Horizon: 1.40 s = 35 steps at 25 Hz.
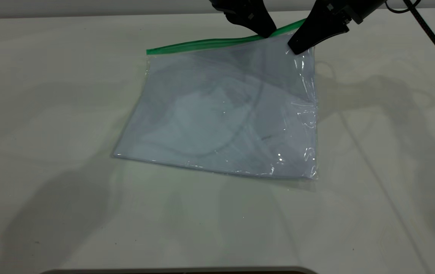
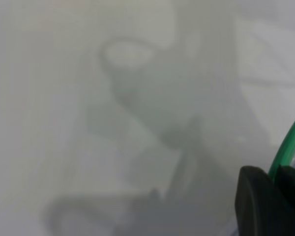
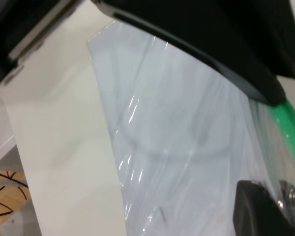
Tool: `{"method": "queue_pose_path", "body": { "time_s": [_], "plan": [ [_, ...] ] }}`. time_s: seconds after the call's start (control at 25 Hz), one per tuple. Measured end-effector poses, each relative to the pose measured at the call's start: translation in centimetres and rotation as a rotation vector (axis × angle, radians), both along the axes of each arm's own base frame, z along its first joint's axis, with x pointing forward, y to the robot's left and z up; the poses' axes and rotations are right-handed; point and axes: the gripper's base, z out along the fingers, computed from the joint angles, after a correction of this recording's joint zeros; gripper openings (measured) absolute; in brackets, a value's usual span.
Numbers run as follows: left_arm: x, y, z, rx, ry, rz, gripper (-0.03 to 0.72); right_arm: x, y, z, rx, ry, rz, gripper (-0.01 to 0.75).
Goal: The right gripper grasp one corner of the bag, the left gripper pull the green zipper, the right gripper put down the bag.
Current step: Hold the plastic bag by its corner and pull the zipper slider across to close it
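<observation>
Exterior high; wrist cameras close.

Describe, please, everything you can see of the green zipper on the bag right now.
The green zipper is a thin, bright green plastic strip along the far long edge of the clear bag. It rises toward its right end, where the corner is lifted off the table. The left gripper meets the strip there; the right gripper holds the corner beside it. No slider tab is visible.

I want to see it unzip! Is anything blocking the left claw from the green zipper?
No. The left gripper is already at the green zipper, beside the right gripper at the bag corner.
</observation>
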Motion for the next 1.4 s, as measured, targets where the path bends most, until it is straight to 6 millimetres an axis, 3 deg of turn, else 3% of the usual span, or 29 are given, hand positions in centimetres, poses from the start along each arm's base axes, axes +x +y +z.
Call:
{"method": "queue_pose_path", "body": {
  "time_s": [0.6, 1.4],
  "plan": [
    [2.0, 3.7, -0.4, 0.079, -0.046, 0.040, 0.073, 0.6, -2.2, 0.2, 0.030, -0.007, -0.060, 0.034],
    [4.1, 9.6, -1.3, 0.192, -0.072, 0.088, 0.074, 0.7, -2.1, 0.4, 0.036, -0.020, -0.058, 0.034]
  ]
}}
